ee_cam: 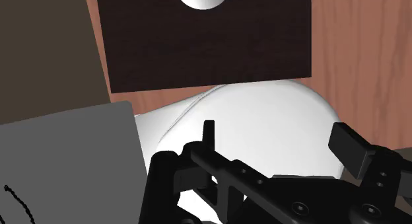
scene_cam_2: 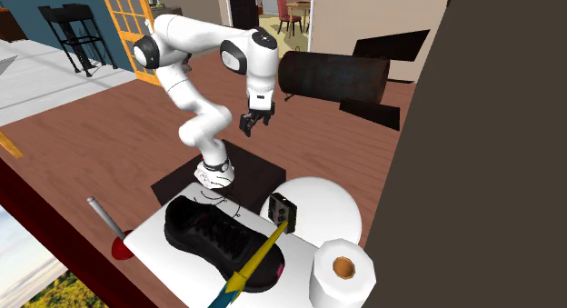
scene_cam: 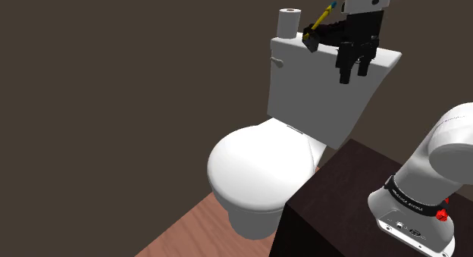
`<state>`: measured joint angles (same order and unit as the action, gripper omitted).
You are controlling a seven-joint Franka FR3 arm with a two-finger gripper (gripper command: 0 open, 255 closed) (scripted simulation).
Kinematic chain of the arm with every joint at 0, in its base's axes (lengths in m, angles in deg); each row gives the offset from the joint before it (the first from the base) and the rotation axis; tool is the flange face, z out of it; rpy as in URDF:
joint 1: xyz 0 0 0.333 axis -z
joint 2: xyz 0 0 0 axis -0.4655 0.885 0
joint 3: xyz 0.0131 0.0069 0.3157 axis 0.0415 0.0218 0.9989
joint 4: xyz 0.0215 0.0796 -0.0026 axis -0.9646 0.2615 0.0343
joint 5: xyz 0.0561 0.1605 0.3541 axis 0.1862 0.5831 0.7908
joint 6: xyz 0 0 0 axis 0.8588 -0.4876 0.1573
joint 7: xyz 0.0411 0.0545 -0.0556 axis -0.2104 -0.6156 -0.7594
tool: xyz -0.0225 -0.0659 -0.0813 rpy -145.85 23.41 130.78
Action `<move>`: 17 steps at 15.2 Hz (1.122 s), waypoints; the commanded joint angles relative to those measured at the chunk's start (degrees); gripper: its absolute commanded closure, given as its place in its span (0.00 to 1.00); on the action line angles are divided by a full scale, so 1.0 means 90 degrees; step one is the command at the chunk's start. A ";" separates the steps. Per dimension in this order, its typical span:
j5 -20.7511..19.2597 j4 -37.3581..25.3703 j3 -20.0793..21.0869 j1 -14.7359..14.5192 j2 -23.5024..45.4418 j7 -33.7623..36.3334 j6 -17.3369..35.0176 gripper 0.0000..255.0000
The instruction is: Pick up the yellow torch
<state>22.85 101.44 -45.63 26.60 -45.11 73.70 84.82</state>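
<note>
Hovering over the white toilet's closed lid (scene_cam: 258, 164), the claw (scene_cam: 354, 72) stands wide open and empty, apart from the yellow torch (scene_cam_2: 262, 253) lying tilted across a black shoe (scene_cam_2: 204, 229) on the tank (scene_cam: 318, 92).

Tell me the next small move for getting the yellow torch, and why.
Probably carry the open hand towards the tank until it hangs over the yellow torch. The second exterior view shows the hand apart from the torch, out over the toilet lid, while the torch rests against the black shoe on the tank.
</note>
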 commanded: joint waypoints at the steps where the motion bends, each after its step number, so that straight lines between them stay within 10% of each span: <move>1: 0.0000 0.0000 0.0000 0.0000 0.0000 0.0000 0.0000 0.00; 17: -0.0904 -0.2041 0.0271 0.1131 0.2882 0.2444 0.1913 0.00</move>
<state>15.43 85.06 -43.32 36.21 -21.41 93.97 101.18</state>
